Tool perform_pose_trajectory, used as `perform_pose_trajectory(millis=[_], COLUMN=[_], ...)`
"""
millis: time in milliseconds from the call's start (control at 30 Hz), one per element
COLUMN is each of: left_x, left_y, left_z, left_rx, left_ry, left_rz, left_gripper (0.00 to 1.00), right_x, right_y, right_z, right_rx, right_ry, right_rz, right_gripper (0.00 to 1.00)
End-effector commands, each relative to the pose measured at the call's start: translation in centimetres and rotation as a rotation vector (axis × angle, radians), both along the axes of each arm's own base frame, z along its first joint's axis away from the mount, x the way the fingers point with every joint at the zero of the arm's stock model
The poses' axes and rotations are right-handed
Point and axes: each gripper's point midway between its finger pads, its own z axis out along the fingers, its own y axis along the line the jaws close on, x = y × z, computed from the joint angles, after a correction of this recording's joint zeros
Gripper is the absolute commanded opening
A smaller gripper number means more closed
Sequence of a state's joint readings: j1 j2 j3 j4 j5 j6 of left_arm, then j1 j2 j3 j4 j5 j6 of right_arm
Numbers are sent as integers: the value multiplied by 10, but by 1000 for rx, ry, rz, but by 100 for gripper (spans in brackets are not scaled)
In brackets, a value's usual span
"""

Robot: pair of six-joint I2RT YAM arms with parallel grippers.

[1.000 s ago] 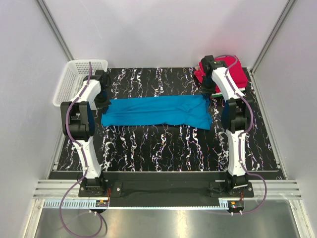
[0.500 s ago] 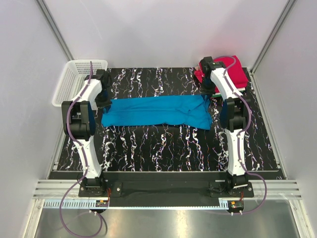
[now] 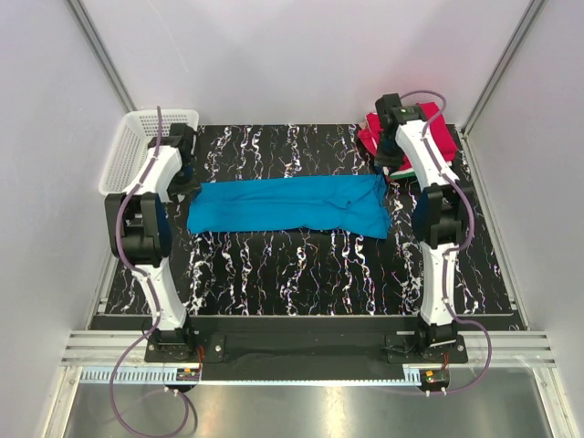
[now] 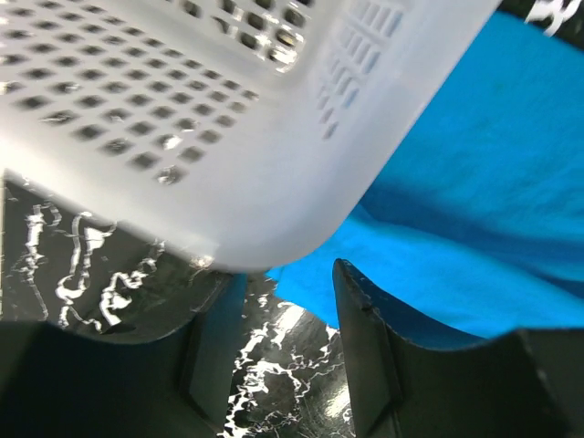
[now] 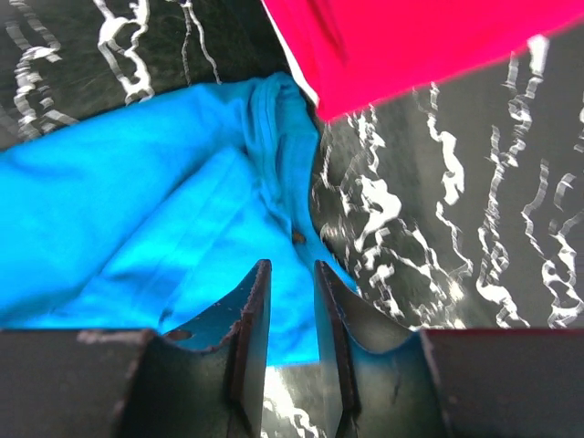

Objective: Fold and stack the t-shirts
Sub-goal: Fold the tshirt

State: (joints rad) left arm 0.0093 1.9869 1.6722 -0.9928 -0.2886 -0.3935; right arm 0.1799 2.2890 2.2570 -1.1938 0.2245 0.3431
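Black marbled table [image 3: 292, 265] | bright blue cloth t-shirt [image 3: 283, 205] spread 9-to-3 o'clock | left jaws wide, empty | right jaws slightly apart, empty

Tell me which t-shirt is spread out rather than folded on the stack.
The blue t-shirt, laid out long across the table's middle; the red t-shirt tops the folded pile far right.

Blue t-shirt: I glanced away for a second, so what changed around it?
The left gripper and right gripper opened, released the ends of the blue t-shirt and drew away toward the far edge, left toward the basket, right toward the red stack. Shirt, stack and basket stayed put.
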Motion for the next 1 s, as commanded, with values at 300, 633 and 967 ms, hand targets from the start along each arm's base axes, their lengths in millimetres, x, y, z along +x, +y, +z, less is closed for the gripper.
perform_pose_trajectory(millis=[300,633,967], left_x=[-19,2,2], left_y=[-53,-101,-105], left_z=[31,-6,-53], left_rx=[-163,-155,-130], left_ry=[-143,-69,30], left_rz=[-161,-306,-302], left_gripper=[48,42,37], right_x=[-71,-85,-91], right_y=[27,72,64], right_z=[23,-16,-63], right_rx=[197,219,151], right_ry=[-5,89,183], right_rz=[72,133,87], right_gripper=[30,29,27])
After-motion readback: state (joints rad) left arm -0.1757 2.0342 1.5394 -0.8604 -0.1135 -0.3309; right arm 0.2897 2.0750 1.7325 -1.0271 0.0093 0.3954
